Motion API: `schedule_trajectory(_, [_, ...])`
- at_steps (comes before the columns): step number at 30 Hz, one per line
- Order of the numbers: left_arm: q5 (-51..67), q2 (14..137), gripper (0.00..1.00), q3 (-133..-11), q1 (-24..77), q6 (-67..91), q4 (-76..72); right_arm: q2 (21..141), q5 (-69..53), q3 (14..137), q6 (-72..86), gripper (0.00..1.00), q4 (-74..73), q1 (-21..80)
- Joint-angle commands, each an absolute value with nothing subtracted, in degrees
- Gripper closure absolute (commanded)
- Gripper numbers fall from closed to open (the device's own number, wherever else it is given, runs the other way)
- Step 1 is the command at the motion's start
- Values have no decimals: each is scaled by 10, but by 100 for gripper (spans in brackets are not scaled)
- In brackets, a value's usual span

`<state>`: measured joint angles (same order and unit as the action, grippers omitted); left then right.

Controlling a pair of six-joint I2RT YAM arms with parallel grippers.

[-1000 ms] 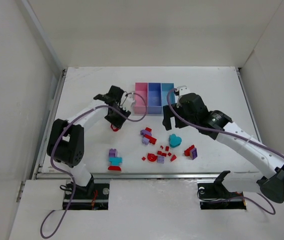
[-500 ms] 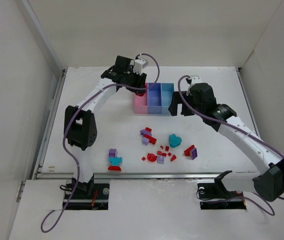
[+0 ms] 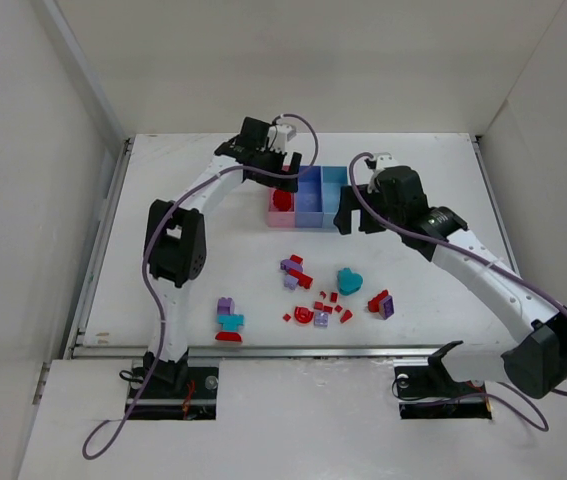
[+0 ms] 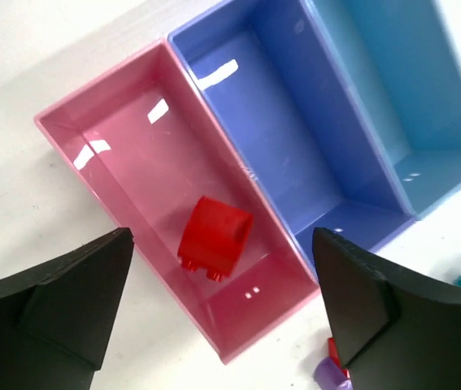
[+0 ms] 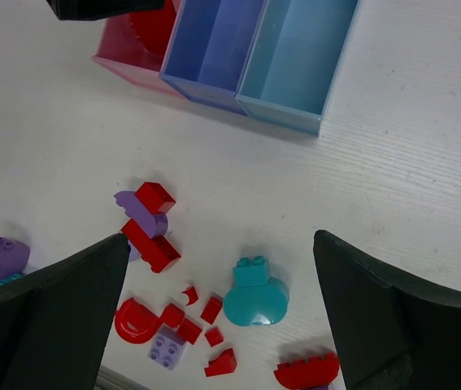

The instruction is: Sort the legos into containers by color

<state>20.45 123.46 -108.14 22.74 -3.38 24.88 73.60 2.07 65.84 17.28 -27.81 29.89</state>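
Observation:
The containers stand in a row: a pink bin (image 3: 281, 222), a purple-blue bin (image 3: 308, 195) and a light blue bin (image 3: 333, 185). My left gripper (image 3: 283, 175) hovers over the pink bin (image 4: 132, 162) and is open. A red lego (image 4: 214, 238) lies loose on that bin's floor between and below its fingers. My right gripper (image 3: 353, 215) hangs open just in front of the light blue bin (image 5: 295, 57), holding nothing. Below it on the table lie a teal heart (image 5: 255, 296), a red-and-purple cluster (image 5: 145, 223) and several tiny red bricks (image 5: 202, 321).
A red and purple piece (image 3: 380, 303) lies right of the heart. A purple, teal and red stack (image 3: 229, 322) sits near the front edge on the left. White walls close in the table on the left, right and back.
My left gripper went from the table up to the pink bin with a red lego, then opened; the lego now lies in the bin. My right gripper drew back toward the bins.

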Motion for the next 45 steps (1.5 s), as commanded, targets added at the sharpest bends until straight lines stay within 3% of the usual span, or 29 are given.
schedule_trajectory(1, [197, 1160, 9, -1083, 236, -26, 226, 732, 12, 680, 149, 0, -264, 308])
schedule_trajectory(3, [197, 1137, 0, -1083, 242, -40, 237, 737, 12, 686, 144, 0, -265, 317])
schedule_trajectory(8, [180, 1073, 0, -1086, 242, -151, 373, 732, 30, 696, 134, 0, -281, 345])
schedule_trajectory(12, [85, 1000, 0, -964, 248, -270, 511, 711, 30, 682, 146, 0, -281, 358])
schedule_trajectory(16, [82, 949, 0, -828, 248, -295, 633, 706, 30, 661, 170, 0, -281, 368])
schedule_trajectory(22, [137, 967, 0, -766, 253, -237, 649, 680, 30, 628, 199, 0, -281, 386])
schedule_trajectory(35, [122, 1018, 3, -664, 258, -217, 626, 551, 69, 544, 267, 0, -294, 410])
schedule_trajectory(37, [130, 1031, 8, -664, 258, -222, 626, 546, 75, 544, 267, 0, -294, 415])
schedule_trajectory(45, [167, 1049, 73, -682, 258, -236, 637, 558, 88, 562, 267, 0, -310, 425])
